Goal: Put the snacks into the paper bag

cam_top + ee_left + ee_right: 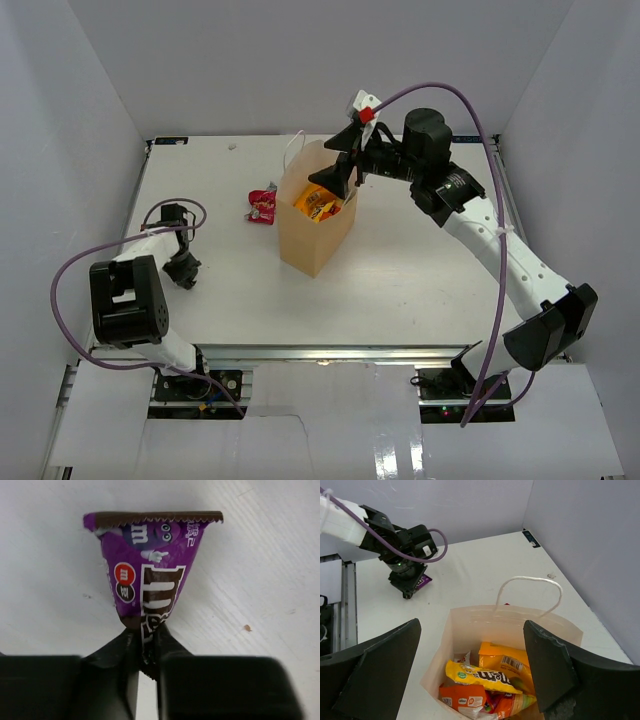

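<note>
The tan paper bag (318, 228) stands upright mid-table with white cord handles. Inside it lie a yellow M&M's pack (487, 676), a large orange bag (507, 664) and other orange packets (465, 697). My right gripper (340, 172) hovers open and empty over the bag's mouth; its fingers (375, 672) flank the opening. My left gripper (182, 268) is low at the table's left, shut on the end of a dark purple M&M's packet (150, 575), which also shows in the right wrist view (422, 581). Red wrappers (262, 205) lie left of the bag.
White enclosure walls surround the table on the left, back and right. The left arm's purple cable (110, 245) loops beside its base. The table's near edge has a metal rail (200, 140).
</note>
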You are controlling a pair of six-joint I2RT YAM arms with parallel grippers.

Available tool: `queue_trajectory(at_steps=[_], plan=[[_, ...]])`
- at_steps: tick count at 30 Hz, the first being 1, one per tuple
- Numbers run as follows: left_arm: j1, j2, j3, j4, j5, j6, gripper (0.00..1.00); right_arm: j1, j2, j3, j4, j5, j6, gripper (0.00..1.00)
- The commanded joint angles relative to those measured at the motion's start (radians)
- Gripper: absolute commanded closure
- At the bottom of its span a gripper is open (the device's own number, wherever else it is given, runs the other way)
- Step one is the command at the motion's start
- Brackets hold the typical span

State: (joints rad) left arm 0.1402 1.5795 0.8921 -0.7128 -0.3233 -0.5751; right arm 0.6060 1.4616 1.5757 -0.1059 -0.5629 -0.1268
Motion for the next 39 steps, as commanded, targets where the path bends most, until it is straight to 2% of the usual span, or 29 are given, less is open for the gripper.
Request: queue_trajectory(at_steps=[1,3,7,8,11,12,18,22,25,34,39], plan=[[0.006,-0.015,0.013,0.041,0.154,0.038,0.83,-0.003,-0.04,-0.019,0.057,-0.078,0.05,0.11],[0.006,-0.054,0.021,0.058,0.234,0.056,0.93,-0.002,-0.03,-0.029,0.072,-0.146,0.075,0.11],[0.004,-0.162,0.034,0.126,0.473,0.099,0.95,0.017,0.002,-0.063,0.158,-0.261,0.264,0.13],[0.004,-0.191,0.028,0.15,0.58,0.112,0.95,0.026,0.011,-0.069,0.172,-0.27,0.33,0.14],[0.004,-0.303,0.001,0.248,0.743,0.121,0.9,0.08,0.043,-0.075,0.178,-0.253,0.401,0.15],[0.004,-0.328,-0.007,0.272,0.838,0.119,0.89,0.095,0.06,-0.071,0.175,-0.241,0.42,0.16],[-0.001,-0.483,-0.079,0.492,1.137,0.022,0.84,0.187,0.14,0.006,0.118,-0.06,0.519,0.18],[-0.019,-0.579,-0.123,0.677,1.231,-0.049,0.8,0.25,0.184,0.095,0.052,0.13,0.591,0.19],[-0.031,-0.634,-0.137,0.746,1.271,-0.083,0.76,0.267,0.236,0.165,0.044,0.167,0.665,0.2],[-0.045,-0.733,-0.165,0.762,1.325,-0.103,0.72,0.311,0.359,0.322,-0.052,0.34,0.675,0.22],[-0.047,-0.77,-0.191,0.771,1.343,-0.12,0.7,0.317,0.388,0.345,-0.063,0.357,0.658,0.24]])
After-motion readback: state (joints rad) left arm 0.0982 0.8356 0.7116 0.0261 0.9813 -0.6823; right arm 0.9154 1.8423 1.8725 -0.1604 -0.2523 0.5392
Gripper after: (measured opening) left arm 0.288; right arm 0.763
